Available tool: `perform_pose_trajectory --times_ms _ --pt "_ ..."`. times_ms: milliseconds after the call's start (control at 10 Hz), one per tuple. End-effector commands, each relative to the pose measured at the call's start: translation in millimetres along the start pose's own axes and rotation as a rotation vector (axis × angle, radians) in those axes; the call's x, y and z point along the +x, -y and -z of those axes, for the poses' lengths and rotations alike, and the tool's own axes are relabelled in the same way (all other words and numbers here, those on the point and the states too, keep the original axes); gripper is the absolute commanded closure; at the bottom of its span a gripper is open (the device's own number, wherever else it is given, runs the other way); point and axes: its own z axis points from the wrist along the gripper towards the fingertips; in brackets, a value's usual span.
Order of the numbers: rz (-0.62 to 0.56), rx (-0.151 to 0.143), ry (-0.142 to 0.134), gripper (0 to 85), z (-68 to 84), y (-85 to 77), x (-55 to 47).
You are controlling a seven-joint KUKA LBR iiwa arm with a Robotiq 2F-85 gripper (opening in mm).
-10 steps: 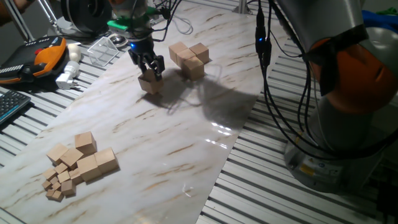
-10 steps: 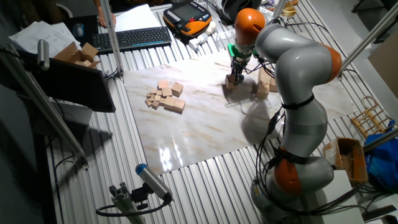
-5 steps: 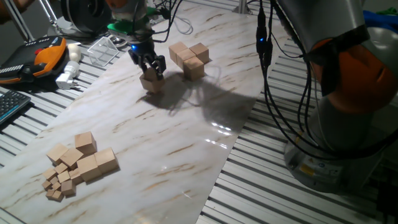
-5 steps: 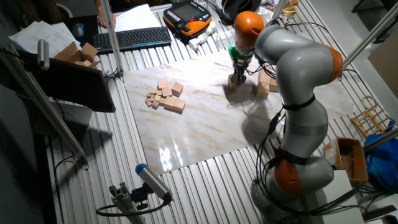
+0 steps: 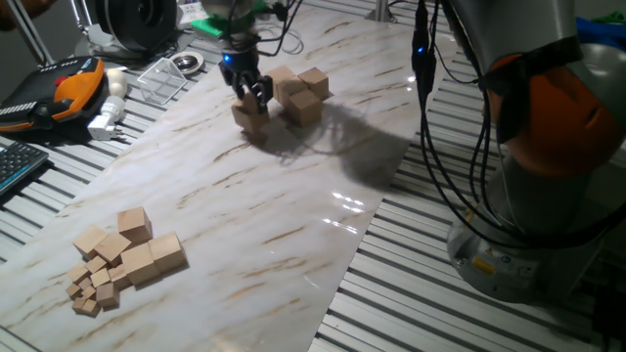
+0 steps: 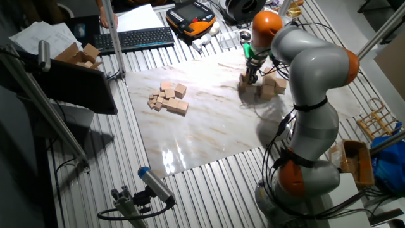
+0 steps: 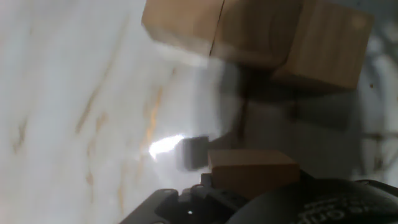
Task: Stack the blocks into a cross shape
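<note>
Hand view shows the gripper [image 7: 249, 186] pinching a block [image 7: 252, 169] just short of the cluster [image 7: 261, 37] on the table [image 7: 74, 93]. Light, rigid, smooth wood; grip flat opposite faces, squarely.

Smooth, matt, unpainted light wood is seen on the block [image 5: 251, 116] held between the jaws and on the blocks [image 5: 298, 90] just beside them. A glossy marble-patterned sheet [image 5: 293, 225] lies beneath, over ribbed metal slats [image 5: 411, 303].
</note>
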Motion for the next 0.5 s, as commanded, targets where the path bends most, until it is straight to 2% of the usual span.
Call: perform_pose_trajectory --times_ms 0,300,400 --pt "-0.032 -0.011 0.022 85.0 -3.0 -1.7 -4.3" --pt "-0.036 -0.024 0.029 85.0 -6.9 -3.5 -19.1" --pt "-0.024 -0.021 0.014 85.0 -9.0 -3.6 -26.5"
